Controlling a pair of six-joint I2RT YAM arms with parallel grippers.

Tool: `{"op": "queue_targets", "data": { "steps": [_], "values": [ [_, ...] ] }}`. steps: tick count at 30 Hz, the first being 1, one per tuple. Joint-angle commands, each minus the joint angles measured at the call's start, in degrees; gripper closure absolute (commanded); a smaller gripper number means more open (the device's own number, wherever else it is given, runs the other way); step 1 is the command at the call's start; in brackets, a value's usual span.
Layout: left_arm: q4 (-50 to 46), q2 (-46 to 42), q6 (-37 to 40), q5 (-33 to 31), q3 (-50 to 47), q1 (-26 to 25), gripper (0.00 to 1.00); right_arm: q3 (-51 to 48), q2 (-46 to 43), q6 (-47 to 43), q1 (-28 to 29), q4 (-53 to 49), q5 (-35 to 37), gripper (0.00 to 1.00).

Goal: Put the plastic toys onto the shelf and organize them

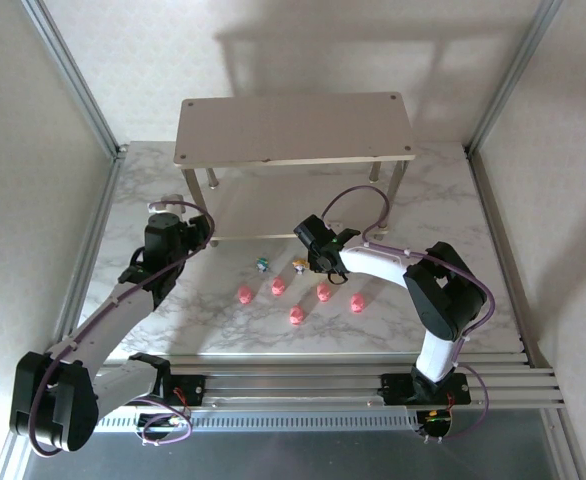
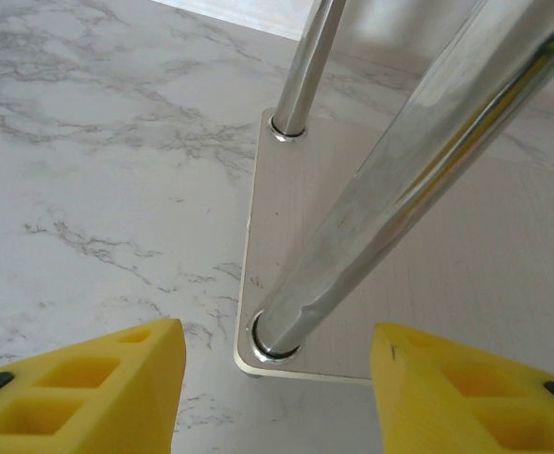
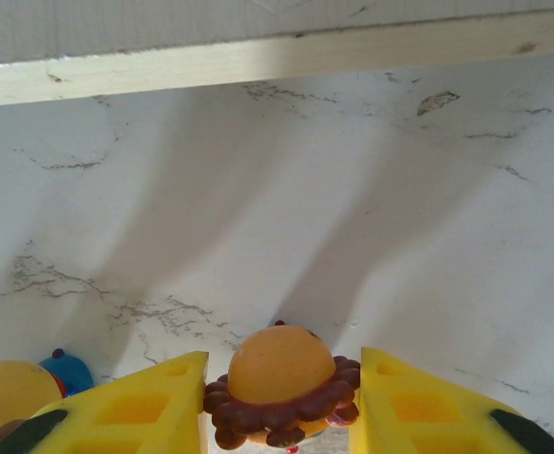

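Before the shelf (image 1: 293,128), right hand (image 3: 283,402) straddles orange figurine (image 3: 279,367) — elbow bent

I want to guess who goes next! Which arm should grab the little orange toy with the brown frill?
Right. The right tool has a finger on each side of the orange toy. The left tool is over by the shelf leg.

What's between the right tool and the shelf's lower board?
Bare table, in the right wrist view. The orange figurine sits within the right tool.

L pincer (image 2: 277,333) jaws apart, raised; R pincer (image 3: 284,359) low, fwd, grip unclear.
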Motion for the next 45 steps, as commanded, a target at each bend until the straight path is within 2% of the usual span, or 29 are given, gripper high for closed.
{"op": "queue_targets", "data": {
  "steps": [1,21,36,37,45],
  "values": [
    [0.52,0.27,0.94,0.89,-0.92,0.56,0.46,-1.06,-0.14,-0.56,-0.15,-0.09,-0.05,0.71],
    [0.52,1.11,0.91,2.01,-0.46,0.75,0.47,1.36,-7.15,-3.01,0.09,-5.12,5.44,0.73],
    [0.38,1.29,1.03,2.91,-0.11,0.74,0.47,9.37,-5.62,-6.96,-1.32,-6.14,8.25,0.73],
    [0.51,1.39,1.02,3.0,-0.17,0.77,0.47,9.69,-5.5,-7.07,-3.01,-5.93,8.25,0.73],
    [0.43,1.83,1.12,3.18,-0.02,0.83,0.47,11.85,-3.59,-8.63,-6.08,-4.17,7.89,0.73]
  ]
}}
